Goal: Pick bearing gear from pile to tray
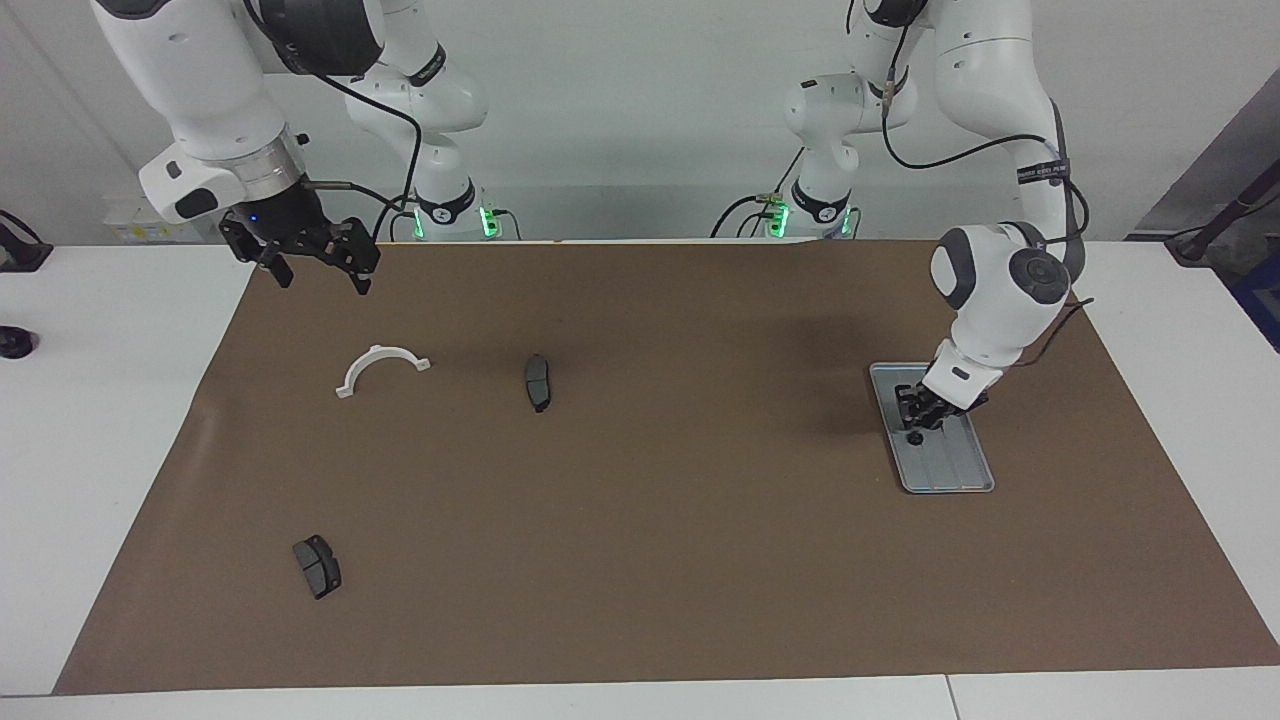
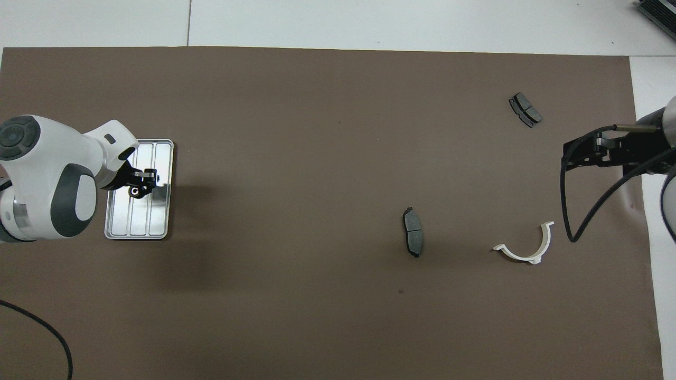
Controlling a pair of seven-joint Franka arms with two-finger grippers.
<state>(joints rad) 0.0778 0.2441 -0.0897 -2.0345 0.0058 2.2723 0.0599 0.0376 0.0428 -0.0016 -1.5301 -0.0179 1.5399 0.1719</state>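
My left gripper (image 1: 916, 417) hangs low over the silver tray (image 1: 948, 468), its fingers shut on a small dark bearing gear that they mostly hide. In the overhead view the same gripper (image 2: 146, 176) covers the middle of the tray (image 2: 138, 224). One black gear (image 1: 914, 437) lies on the tray just beside the fingertips and shows from above too, gear (image 2: 135, 191). The pile's loose parts lie toward the right arm's end. My right gripper (image 1: 316, 264) waits open, raised over the mat's edge at that end, right gripper (image 2: 573, 151).
A white half-ring bracket (image 1: 381, 368) and a dark brake pad (image 1: 537, 382) lie on the brown mat (image 1: 640, 520). A second brake pad (image 1: 317, 566) lies farther from the robots. White tabletop surrounds the mat.
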